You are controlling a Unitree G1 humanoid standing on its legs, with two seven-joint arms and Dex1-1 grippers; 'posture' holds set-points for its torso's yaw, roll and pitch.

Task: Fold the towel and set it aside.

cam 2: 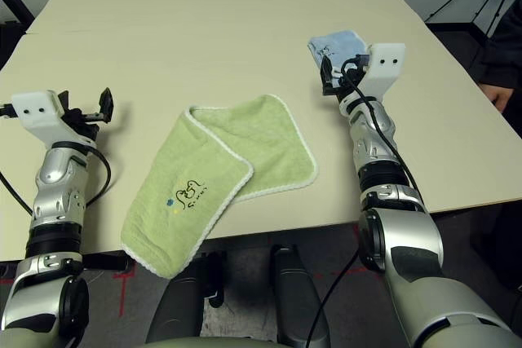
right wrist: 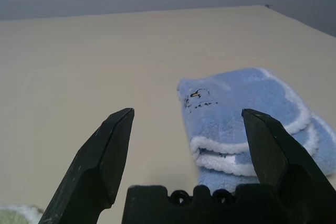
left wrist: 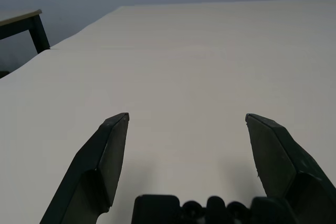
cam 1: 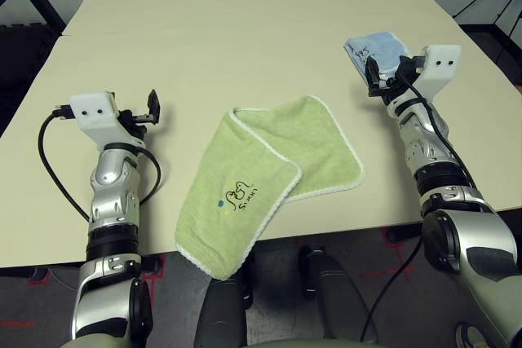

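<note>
Beige surface (cam 1: 245, 30) carries our towel (cam 1: 269, 177), folded over once, its near corner hanging past the front edge. Left of the towel, our left fingers (left wrist: 113, 150) are spread, empty. Right of it, our right fingers (right wrist: 113, 150) gape before a blue cloth (right wrist: 247, 124).

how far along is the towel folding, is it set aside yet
One fold looks done: the green towel lies doubled over at the table's near edge, partly overhanging. Nothing is in hand; the left gripper and right gripper are open and empty. Left: further folding and setting it aside, perhaps by the blue cloth.
</note>
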